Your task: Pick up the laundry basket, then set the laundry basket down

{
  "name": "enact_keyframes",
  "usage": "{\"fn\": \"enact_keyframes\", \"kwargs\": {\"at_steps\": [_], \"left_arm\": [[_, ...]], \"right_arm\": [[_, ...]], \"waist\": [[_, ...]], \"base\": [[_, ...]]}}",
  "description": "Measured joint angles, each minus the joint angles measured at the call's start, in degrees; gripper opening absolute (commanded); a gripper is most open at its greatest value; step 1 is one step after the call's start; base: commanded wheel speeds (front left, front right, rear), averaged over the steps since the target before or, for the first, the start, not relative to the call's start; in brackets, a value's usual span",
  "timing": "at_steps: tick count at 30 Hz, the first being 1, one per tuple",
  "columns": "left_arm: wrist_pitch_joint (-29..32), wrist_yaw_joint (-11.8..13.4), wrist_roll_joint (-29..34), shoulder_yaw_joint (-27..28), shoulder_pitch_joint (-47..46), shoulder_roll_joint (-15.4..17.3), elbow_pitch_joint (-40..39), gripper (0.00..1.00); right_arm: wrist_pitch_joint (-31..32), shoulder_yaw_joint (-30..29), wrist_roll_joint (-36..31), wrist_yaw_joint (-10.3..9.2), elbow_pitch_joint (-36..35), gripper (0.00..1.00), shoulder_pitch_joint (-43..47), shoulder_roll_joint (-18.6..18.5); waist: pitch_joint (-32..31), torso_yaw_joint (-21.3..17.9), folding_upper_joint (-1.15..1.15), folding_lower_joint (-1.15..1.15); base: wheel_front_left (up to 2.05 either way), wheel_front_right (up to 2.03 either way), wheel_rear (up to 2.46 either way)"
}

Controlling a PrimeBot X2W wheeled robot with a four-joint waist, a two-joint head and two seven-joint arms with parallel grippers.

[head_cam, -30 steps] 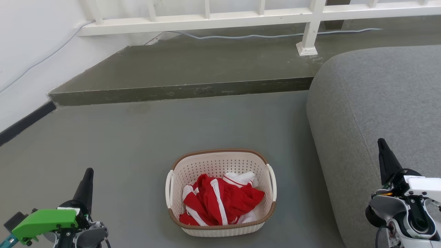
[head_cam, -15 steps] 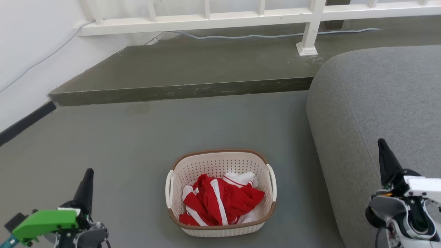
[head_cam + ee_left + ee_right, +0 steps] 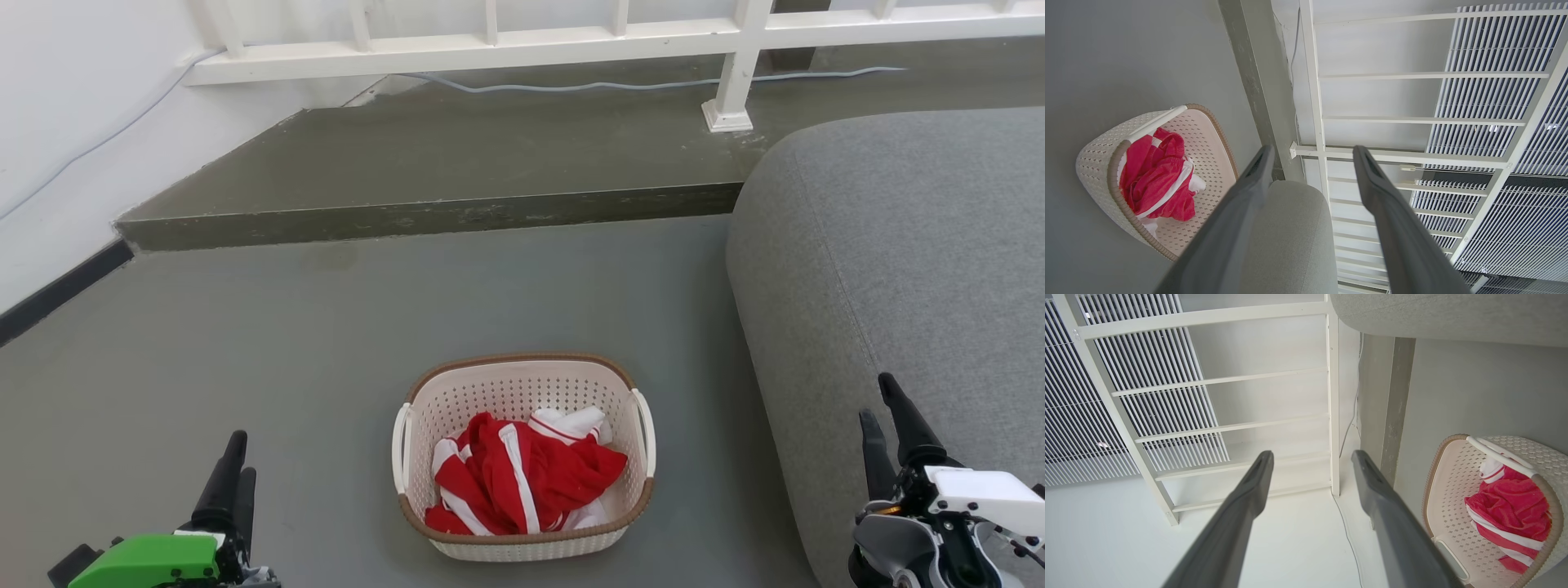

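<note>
- A small cream-white perforated plastic laundry basket with a brown woven-look rim sits on the grey floor. It is near the grey fabric sofa and holds a crumpled red-and-white garment.
- The left gripper hangs low to the basket's left, well apart from it, its two dark fingers parted and empty.
- The right gripper hovers to the basket's right in front of the sofa's edge, fingers likewise spread, with nothing held.
- The step in hand appears to be the reach, since neither gripper touches the basket.
- Done well, each gripper goes to the white side handle on its own side, the left handle and the right handle.
- The right arm has the tighter path, between sofa and basket.
- Closing both grippers together and lifting level should keep the garment from spilling.
</note>
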Motion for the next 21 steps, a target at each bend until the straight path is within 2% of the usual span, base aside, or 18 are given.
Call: {"fn": "enact_keyframes", "kwargs": {"at_steps": [11,21], "left_arm": [[-2.1,0.0,5.3,-1.5,0.0,0.1,-1.2,1.0],[-3.6,0.6,14.4,-2.7,0.0,1.0,-3.4,1.0]], "right_arm": [[-1.9,2.2,-5.9,0.0,-0.5,1.0,0.0,-0.2],[-3.5,3.4,-13.9,-0.14,-2.2,1.0,-0.2,-0.5]], "waist": [[0.0,0.1,0.0,0.0],[0.1,0.2,0.0,0.0]], "base": [[0.0,0.0,0.0],[0.0,0.0,0.0]]}}
